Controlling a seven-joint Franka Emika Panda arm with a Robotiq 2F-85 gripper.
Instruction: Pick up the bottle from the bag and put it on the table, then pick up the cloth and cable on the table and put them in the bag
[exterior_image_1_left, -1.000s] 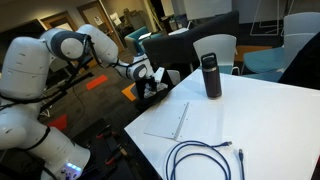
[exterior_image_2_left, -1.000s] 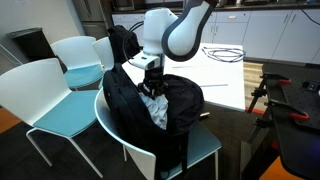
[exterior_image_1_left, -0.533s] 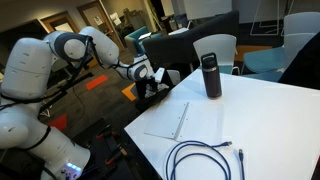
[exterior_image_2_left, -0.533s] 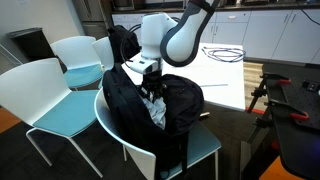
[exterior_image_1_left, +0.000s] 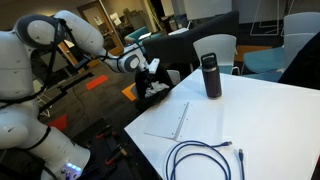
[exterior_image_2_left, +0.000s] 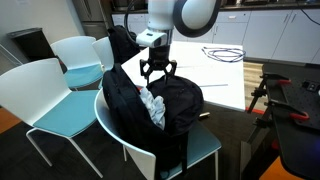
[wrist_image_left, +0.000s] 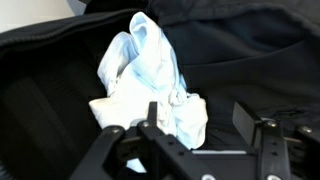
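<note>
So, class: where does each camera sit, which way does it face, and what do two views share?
Exterior view: beside the robot, facing across bottle and cable toward the chairs; arm and tool show.
Exterior view: beside the chairs, facing the bag, table behind; wrist and tool above the cloth show.
Wrist view: looks down into the bag; only the open tool's fingers show.
Shared: the cloth in the bag shows here and in an exterior view.

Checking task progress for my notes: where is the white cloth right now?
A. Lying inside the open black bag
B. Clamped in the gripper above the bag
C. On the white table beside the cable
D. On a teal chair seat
A: the cloth lies bunched inside the bag, and the gripper hangs open above it, holding nothing.
</note>
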